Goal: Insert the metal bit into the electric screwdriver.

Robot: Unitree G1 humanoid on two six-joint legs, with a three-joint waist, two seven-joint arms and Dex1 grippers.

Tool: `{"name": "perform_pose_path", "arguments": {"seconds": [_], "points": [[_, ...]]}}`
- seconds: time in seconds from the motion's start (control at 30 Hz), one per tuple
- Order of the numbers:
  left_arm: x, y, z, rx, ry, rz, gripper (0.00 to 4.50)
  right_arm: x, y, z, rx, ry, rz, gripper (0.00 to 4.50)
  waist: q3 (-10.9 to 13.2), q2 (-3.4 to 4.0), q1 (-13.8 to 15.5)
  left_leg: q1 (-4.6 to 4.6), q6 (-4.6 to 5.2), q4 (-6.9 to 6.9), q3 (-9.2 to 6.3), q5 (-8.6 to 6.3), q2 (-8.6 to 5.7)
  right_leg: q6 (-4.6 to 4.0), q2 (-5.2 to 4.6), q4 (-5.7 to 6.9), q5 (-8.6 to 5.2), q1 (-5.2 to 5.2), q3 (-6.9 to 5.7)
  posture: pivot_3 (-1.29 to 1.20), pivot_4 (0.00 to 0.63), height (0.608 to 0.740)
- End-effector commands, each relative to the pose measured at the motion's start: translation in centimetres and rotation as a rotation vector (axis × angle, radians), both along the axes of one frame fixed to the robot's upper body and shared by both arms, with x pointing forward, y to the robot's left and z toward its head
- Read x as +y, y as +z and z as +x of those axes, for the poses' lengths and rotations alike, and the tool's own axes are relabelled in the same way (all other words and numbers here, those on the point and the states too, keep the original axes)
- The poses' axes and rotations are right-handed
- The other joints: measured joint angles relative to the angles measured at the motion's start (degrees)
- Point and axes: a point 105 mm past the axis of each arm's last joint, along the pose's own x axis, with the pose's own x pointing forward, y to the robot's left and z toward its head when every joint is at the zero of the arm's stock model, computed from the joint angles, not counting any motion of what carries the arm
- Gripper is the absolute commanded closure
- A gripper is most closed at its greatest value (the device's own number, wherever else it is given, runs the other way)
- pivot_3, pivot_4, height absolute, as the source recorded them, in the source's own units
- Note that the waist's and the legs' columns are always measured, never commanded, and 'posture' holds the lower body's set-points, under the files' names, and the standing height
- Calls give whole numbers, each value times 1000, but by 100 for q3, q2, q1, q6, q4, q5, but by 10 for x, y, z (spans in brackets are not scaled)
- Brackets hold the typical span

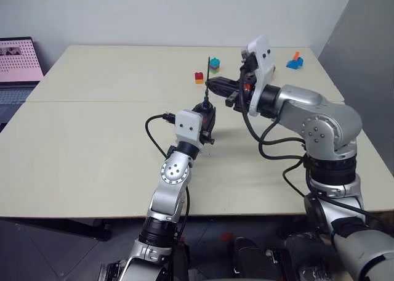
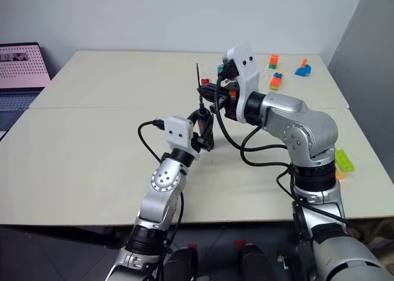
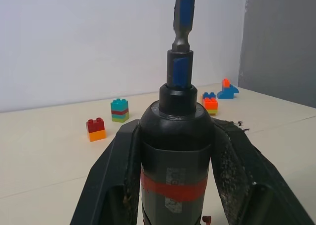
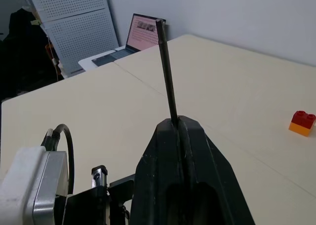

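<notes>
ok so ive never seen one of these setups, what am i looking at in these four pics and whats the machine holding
It is a humanoid robot with two arms, each ending in a gripper of two black fingers. Two pictures come from a stereo camera on its head, looking down over the arms at a beige table. The other two come from cameras on the wrists, looking along each gripper's fingers.

The left gripper is shut on the electric screwdriver, a dark tool with a red band, held tip up. The right gripper is shut on the metal bit, a thin grey rod, just above the screwdriver's tip.

On the table lie small coloured toy bricks. A laptop sits off to the robot's left.
</notes>
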Motion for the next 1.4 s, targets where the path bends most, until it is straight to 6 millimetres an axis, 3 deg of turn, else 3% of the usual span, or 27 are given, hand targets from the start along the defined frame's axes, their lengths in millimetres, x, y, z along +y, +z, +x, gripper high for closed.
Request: {"name": "perform_pose_path", "arguments": {"seconds": [0.03,0.53,0.77,1.0,1.13,1.37,1.4], "points": [[-4,14,-4,-64,-16,-3,2848,7,-1,-5,21,21,-13,4500,0,0,-1,-1,0,0,0,0,0,0,0,-2,0,0,-1,0,150,740],[-4,14,-4,-58,-14,-10,2850,11,-24,-12,42,43,-99,4500,-1,2,3,-11,0,-11,-1,0,0,6,0,-31,4,1,-3,0,150,740],[-4,13,-3,-56,-14,-9,2850,7,-11,-13,-6,38,-43,4500,-1,2,4,-12,0,-10,-1,0,0,9,-1,-33,6,2,-4,0,150,740],[-3,13,-3,-57,-11,-10,2851,-10,13,-14,-90,8,34,3036,-1,2,7,-22,0,-11,-2,0,0,33,-1,-43,21,-2,-5,0,150,740],[-2,13,-3,-58,-10,-10,2856,-35,33,-11,-141,-66,81,2061,-1,2,13,-33,1,-11,-3,-1,0,37,-1,-52,23,-7,-8,0,150,740],[0,26,2,-87,-10,-13,2856,-76,41,-18,-210,-134,33,369,-1,2,15,-44,1,-11,-4,-1,0,37,-1,-51,24,-19,-9,0,150,740],[1,31,3,-103,-12,-7,2856,-81,41,-22,-229,-130,4,352,0,2,20,-45,1,-11,-4,-1,0,38,-1,-52,24,-19,-9,0,150,740]]}}
